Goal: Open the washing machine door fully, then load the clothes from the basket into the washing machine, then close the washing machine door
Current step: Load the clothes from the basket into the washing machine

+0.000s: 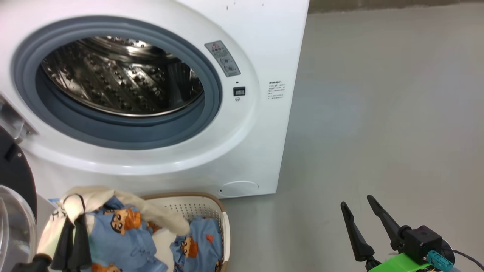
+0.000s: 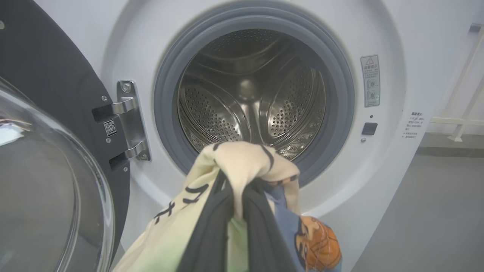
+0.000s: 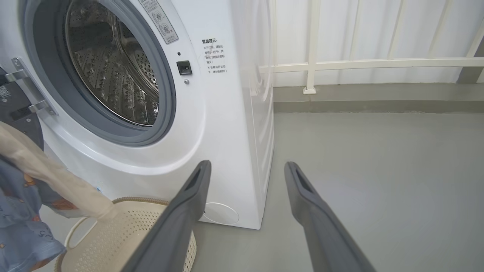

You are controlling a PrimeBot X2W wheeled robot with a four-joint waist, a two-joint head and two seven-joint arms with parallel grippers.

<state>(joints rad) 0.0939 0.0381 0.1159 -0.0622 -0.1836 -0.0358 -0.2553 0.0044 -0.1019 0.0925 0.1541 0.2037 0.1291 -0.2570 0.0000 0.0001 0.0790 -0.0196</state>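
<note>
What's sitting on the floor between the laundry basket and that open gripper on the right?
Nothing. In the head view, the stretch from the basket to the right gripper is bare grey floor.

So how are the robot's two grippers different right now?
The left gripper is shut; the right gripper is wide open. The left gripper pinches the clothes, cream and blue; the right gripper holds nothing. The left gripper is near the basket, in front of the washer; the right gripper is off to the side over floor. Both have two long dark fingers.
</note>
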